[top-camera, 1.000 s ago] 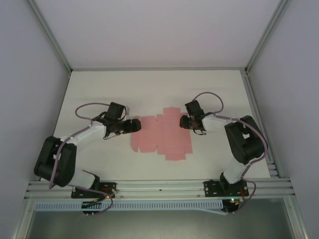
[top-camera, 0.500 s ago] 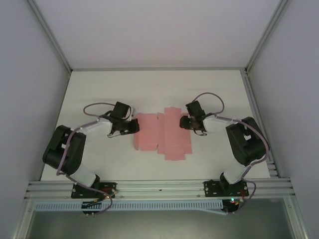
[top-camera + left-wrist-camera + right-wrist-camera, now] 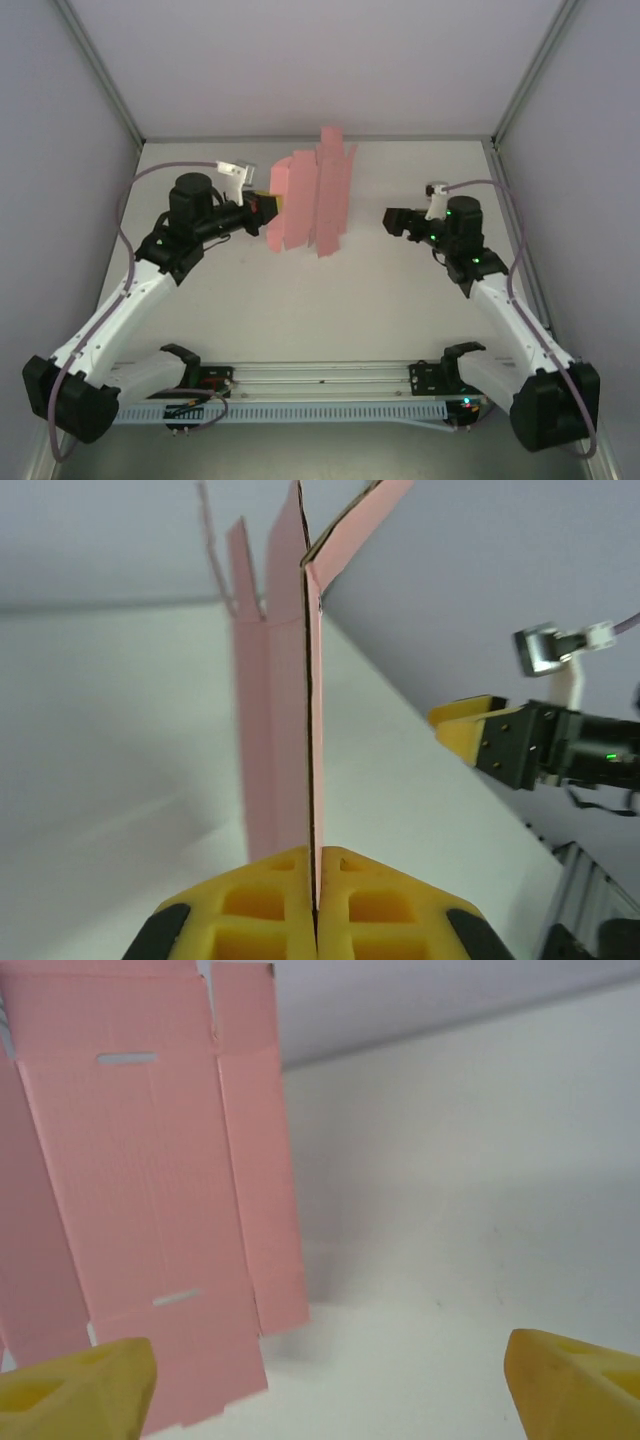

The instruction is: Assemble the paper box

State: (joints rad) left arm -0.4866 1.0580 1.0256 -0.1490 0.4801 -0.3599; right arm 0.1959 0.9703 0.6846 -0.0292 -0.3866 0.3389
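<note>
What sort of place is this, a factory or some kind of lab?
Most likely a lab test booth, not a factory: a white table closed in by plain grey walls, two robot arms bolted to a metal rail, and one pink cardboard sheet held up by the left gripper.

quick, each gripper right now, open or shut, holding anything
Left gripper: shut on the salmon-pink paperboard cut-out sheet, held upright.
Right gripper: open, holding nothing.
</note>
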